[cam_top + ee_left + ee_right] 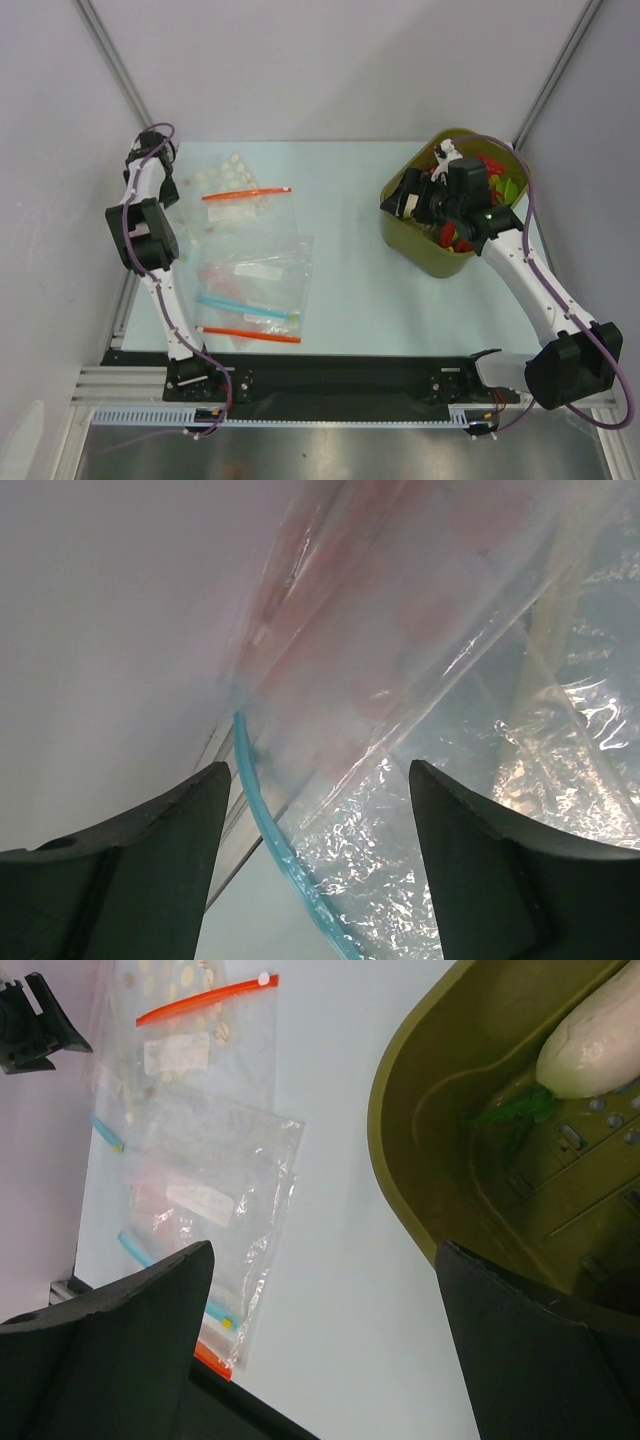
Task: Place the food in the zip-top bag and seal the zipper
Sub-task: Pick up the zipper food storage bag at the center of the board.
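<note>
The crinkly clear zip-top bag [262, 258] lies on the left half of the table, on top of other bags, its zipper [228, 271] blue. It also shows in the right wrist view [225, 1175]. My left gripper [157, 165] is open and empty at the far left by the wall; in its wrist view [315, 850] crinkly plastic shows between the fingers. My right gripper [412, 198] is open and empty over the olive bin's left rim, as in its wrist view [325, 1345]. The white radish [595, 1035] with green top lies in the bin. Red toy food [488, 165] is there too.
The olive bin [432, 258] stands at the far right. A flat bag with an orange-red strip [246, 193] lies at the far left. A blue strip [245, 305] and another orange-red strip [250, 335] lie near the front. Walls close the left, back and right.
</note>
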Available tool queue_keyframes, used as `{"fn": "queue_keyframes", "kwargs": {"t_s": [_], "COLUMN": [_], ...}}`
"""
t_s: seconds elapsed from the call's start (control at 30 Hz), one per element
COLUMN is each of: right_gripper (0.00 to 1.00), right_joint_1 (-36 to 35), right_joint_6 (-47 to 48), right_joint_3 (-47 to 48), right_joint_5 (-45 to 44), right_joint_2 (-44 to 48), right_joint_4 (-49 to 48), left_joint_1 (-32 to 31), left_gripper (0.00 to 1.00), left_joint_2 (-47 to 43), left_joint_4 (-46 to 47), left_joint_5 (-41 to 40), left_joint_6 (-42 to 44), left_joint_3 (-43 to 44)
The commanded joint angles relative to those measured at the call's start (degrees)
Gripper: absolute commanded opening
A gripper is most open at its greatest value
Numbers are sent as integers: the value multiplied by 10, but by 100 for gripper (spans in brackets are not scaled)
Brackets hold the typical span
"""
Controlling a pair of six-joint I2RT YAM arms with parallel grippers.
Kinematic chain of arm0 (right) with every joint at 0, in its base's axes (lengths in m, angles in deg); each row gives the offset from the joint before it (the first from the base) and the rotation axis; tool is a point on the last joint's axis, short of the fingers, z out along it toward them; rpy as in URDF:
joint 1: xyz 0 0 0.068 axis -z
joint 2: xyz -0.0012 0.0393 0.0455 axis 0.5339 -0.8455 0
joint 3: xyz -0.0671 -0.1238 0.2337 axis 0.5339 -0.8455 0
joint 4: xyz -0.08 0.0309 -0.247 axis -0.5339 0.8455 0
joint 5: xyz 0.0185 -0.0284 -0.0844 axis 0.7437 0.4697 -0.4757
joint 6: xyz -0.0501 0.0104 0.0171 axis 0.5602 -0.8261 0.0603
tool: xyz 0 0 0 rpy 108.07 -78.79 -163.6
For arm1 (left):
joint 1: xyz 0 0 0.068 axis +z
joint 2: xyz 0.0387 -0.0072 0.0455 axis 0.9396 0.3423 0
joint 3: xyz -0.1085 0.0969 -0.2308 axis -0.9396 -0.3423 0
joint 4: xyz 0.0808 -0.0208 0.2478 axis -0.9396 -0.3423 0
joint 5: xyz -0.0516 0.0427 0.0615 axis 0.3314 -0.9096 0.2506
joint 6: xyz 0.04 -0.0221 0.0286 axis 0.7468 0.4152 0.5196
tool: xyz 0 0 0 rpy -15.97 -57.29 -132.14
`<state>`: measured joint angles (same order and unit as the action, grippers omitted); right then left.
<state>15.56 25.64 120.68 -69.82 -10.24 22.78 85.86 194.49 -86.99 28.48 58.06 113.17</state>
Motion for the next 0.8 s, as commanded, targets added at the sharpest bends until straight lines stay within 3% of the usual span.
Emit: {"fn": "queue_keyframes", "kwargs": {"t_s": [0.0,0.17,0.2,0.23,0.33,0.5,0.6,0.63,0.67,0.77], "right_gripper": [100,100,100,100,100,100,100,100,100,100], "right_joint_1": [1,1,1,1,2,1,1,1,1,1], "right_joint_6": [-15,-19,-20,-20,-23,-25,-25,-27,-27,-27], "right_joint_3": [-9,-13,-13,-13,-13,-12,-13,-13,-13,-12], "right_joint_5": [6,6,7,7,9,12,12,14,17,21], "right_joint_2": [16,9,7,5,0,-9,-11,-12,-13,-15], "right_joint_4": [-29,-35,-35,-37,-39,-43,-46,-47,-47,-49], "left_joint_1": [-1,-1,-1,0,0,0,0,1,0,2], "left_gripper": [78,70,67,57,45,40,18,5,0,0], "left_joint_2": [8,26,30,31,39,51,52,50,49,39], "left_joint_4": [17,16,16,17,14,13,8,7,6,3], "left_joint_5": [21,18,18,17,15,12,1,-6,-13,-37], "left_joint_6": [15,19,19,19,16,13,11,9,6,-2], "left_joint_3": [-2,3,5,11,14,19,29,34,36,46]}}
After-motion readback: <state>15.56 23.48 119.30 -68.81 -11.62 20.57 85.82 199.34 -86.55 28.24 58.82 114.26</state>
